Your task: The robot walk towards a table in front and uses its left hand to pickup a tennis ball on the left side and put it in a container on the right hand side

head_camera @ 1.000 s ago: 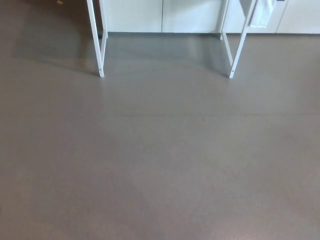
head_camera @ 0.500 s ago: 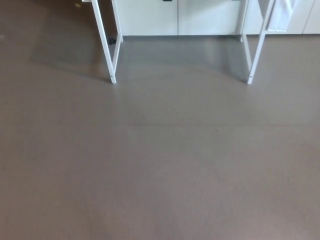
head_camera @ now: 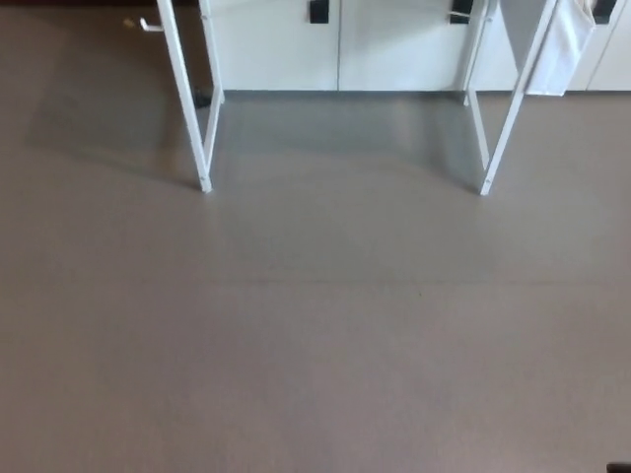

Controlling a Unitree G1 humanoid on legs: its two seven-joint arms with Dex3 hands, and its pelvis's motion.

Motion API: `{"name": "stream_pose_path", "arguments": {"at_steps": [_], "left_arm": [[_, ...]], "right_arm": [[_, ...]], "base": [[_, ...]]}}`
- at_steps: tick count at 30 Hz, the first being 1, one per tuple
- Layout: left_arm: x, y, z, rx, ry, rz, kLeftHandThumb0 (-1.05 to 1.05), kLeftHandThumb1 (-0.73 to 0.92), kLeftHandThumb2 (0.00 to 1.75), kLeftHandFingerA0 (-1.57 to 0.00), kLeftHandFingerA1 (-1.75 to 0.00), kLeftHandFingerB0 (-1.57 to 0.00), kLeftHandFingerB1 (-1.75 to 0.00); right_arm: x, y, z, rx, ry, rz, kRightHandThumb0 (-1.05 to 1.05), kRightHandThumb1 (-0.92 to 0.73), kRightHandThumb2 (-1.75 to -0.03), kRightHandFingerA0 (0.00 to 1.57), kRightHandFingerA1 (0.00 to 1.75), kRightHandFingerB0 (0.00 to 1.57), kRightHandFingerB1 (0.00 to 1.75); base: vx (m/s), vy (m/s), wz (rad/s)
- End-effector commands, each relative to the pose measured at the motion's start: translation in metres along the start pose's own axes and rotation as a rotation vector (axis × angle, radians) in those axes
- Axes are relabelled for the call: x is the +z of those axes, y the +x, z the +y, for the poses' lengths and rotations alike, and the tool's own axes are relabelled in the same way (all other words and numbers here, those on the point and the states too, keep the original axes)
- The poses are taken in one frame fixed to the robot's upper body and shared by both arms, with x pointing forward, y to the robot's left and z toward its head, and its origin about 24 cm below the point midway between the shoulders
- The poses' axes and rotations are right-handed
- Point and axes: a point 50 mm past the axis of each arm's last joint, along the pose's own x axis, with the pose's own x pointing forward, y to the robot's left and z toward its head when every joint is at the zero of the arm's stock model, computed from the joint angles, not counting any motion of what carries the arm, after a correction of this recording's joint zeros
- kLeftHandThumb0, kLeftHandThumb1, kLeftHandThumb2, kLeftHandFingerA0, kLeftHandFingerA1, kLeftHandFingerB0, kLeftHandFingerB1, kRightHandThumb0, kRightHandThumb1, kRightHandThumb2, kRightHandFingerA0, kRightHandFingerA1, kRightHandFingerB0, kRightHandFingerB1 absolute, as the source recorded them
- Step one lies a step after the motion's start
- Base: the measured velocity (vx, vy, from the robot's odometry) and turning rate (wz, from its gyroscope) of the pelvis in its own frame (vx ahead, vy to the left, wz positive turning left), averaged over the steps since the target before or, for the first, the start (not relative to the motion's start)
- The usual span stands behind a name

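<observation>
Neither the tennis ball nor the container shows in the head view. Only the lower part of the table appears: its white left legs [head_camera: 188, 99] and white right legs [head_camera: 508, 108] stand on the grey floor at the top of the picture. The tabletop is cut off above the frame. Neither of my hands is in view; a tiny dark shape sits at the bottom right corner, too small to identify.
White cabinets [head_camera: 335, 44] with dark handles line the wall behind the table. A white cloth or bag [head_camera: 557, 49] hangs by the right legs. Grey floor [head_camera: 315, 335] fills the picture between me and the table.
The whole picture has shifted: the table legs now sit lower and look larger, and more of the cabinets shows. The camera has moved nearer the table.
</observation>
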Motion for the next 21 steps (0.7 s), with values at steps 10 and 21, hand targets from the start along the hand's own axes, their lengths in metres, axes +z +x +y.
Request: {"name": "stream_pose_path", "arguments": {"at_steps": [10,21], "left_arm": [[0.001,0.002,0.002,0.015,-0.003,0.019,0.18,0.37,0.71,-0.39,-0.86,-0.3,-0.62],[-0.014,-0.006,0.001,0.006,0.025,0.052,0.14,0.36,0.7,-0.43,-0.85,-0.3,-0.63]], "right_arm": [[-0.002,-0.001,-0.006,-0.02,-0.038,0.027,0.03,-0.46,-0.88,0.24,0.57,0.22,0.53],[-0.02,-0.01,-0.006,-0.02,-0.018,0.061,0.04,-0.61,-0.57,0.3,0.53,0.32,0.45]], "base": [[0.28,-0.019,0.01],[0.28,-0.06,0.08]]}}
